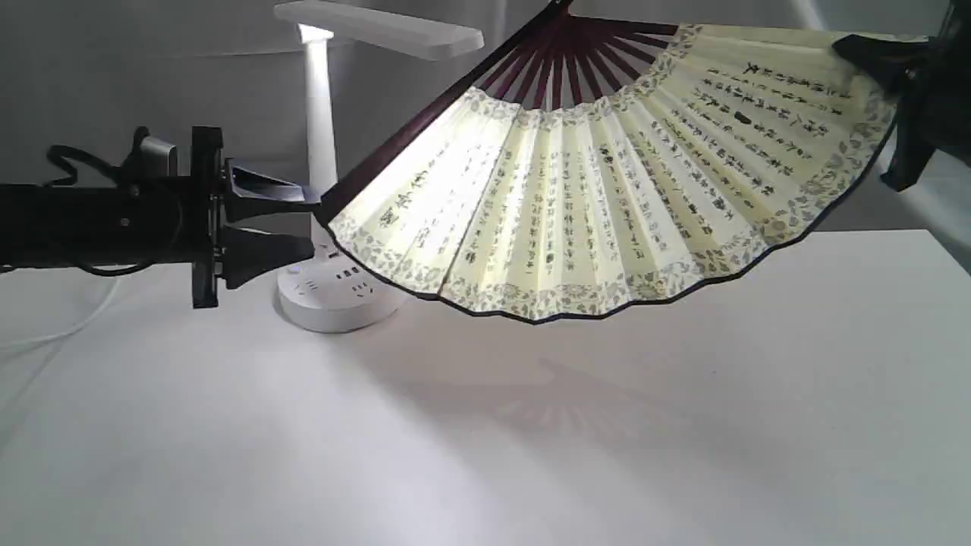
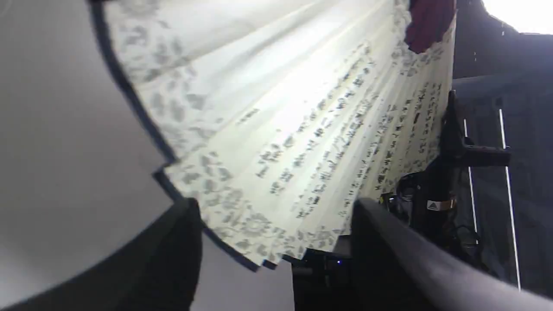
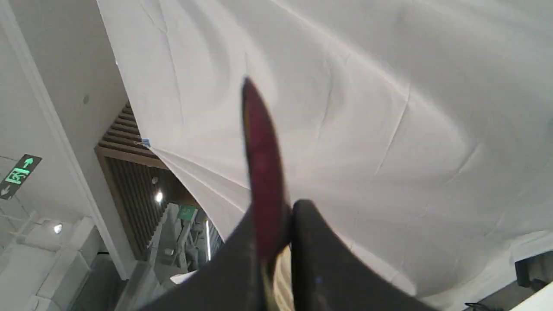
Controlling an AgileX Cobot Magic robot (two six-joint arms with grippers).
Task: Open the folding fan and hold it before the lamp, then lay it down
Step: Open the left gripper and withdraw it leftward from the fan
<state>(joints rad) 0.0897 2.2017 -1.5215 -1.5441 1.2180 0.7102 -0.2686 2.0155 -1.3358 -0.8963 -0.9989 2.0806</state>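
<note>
The right tool (image 1: 872, 54) clamped a guard of the fan (image 1: 592, 205) before the lamp (image 1: 322, 121); the left tool (image 1: 312, 222) gaped open. The paper looked light and fragile, best held by the stiff guards.

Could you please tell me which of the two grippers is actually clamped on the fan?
The right gripper: its jaws are shut on the maroon guard of the folding fan. The left gripper stands open, not gripping the fan's other corner.
</note>
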